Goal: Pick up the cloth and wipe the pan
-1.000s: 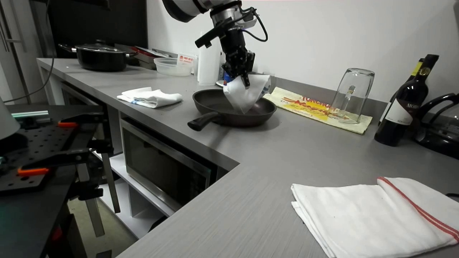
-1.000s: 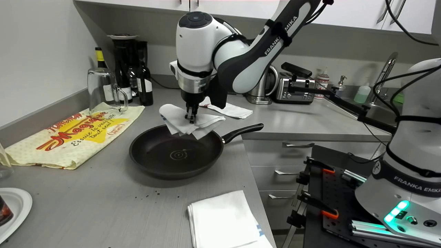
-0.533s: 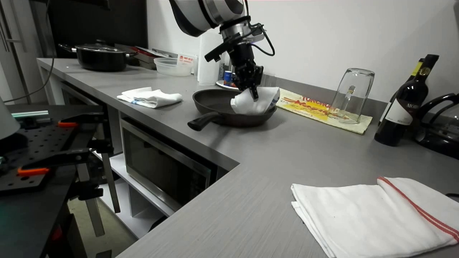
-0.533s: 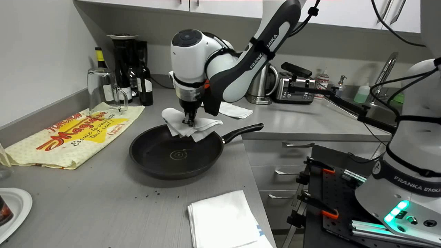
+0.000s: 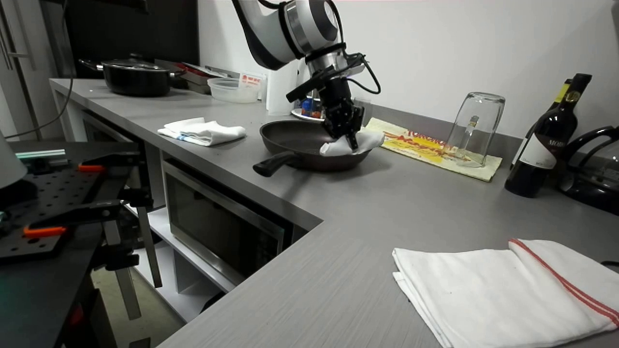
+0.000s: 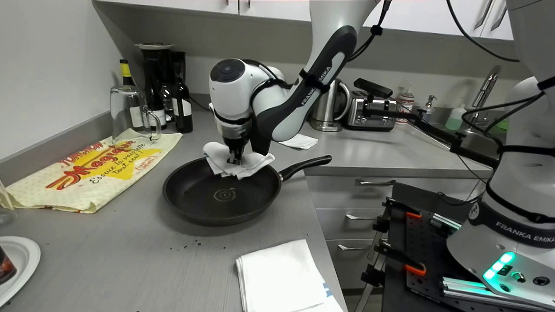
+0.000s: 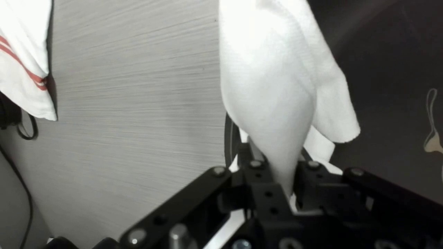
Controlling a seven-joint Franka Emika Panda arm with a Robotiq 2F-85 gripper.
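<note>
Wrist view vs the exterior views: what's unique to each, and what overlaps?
Only the wrist view: a close look at the cloth running between the fingers of the gripper; in the exterior views that grip is too small to read.

Only the exterior views: the pan handle, the glass mug and the yellow printed towel.

Shared: the cloth, gripper and dark pan show in the wrist view and both exterior views. The red-striped towel shows its stripes in the wrist view and an exterior view.
</note>
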